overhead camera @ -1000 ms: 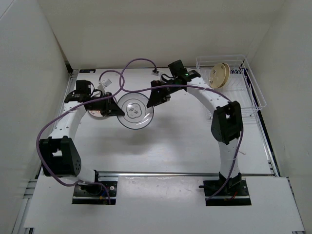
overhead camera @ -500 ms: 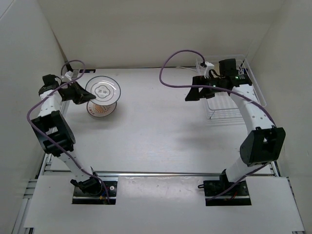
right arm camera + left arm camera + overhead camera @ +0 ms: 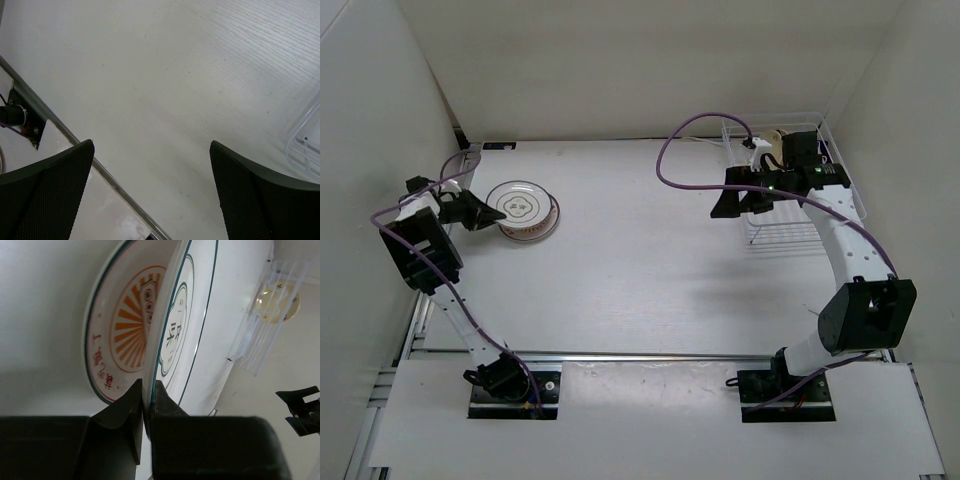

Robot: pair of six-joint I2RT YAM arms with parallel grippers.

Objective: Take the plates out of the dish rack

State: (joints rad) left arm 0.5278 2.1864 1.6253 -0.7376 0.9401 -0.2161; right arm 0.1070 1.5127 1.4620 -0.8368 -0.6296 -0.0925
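My left gripper (image 3: 480,212) is shut on the rim of the pale grey plate (image 3: 517,203) with the dark rim. That plate is held tilted just above the white plate with the orange radial pattern (image 3: 542,230) at the table's far left. In the left wrist view the jaws (image 3: 146,390) pinch the grey plate's (image 3: 187,325) edge, with the orange plate (image 3: 122,335) right behind it. My right gripper (image 3: 728,201) is open and empty, just left of the white wire dish rack (image 3: 790,232). The tan plate (image 3: 778,136) stands in the rack, mostly hidden by my right arm.
The right wrist view shows the open fingers (image 3: 65,175) over bare table, a metal rail (image 3: 75,145) at the table edge and a rack corner (image 3: 306,136) at the right. White walls close in on three sides. Purple cables loop over both arms.
My left gripper has lowered the grey plate to just above the orange plate. My right arm has moved across to the rack.
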